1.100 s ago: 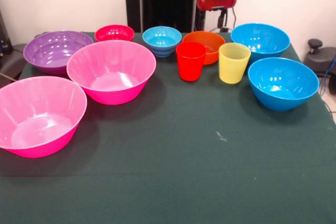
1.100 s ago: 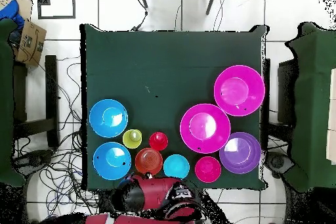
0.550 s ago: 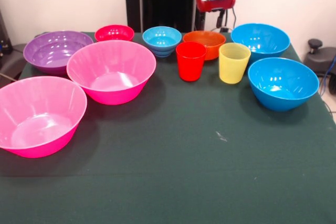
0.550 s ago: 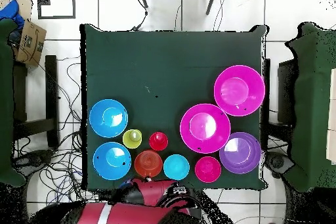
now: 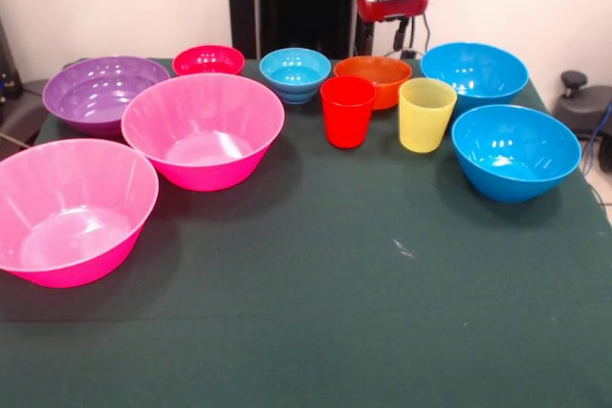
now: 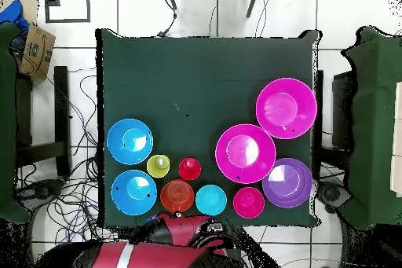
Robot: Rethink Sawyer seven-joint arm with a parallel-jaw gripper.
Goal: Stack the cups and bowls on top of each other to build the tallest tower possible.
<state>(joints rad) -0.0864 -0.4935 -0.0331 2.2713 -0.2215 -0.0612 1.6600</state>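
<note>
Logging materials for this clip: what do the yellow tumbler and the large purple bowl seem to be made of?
The yellow tumbler looks like smooth, slightly translucent plastic: light seems to pass through its thin wall. The large purple bowl looks like glossy hard plastic: bright highlights show on its inner surface. Neither can be confirmed by look alone.

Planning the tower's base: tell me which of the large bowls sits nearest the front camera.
The large pink plastic bowl at the front view's lower left; the second pink bowl, the purple bowl and both blue bowls sit further back.

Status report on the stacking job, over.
Tool open and empty; arm drawn back at table edge. No tower: red cup, yellow cup and all bowls stand separate. Nothing in the way.
</note>
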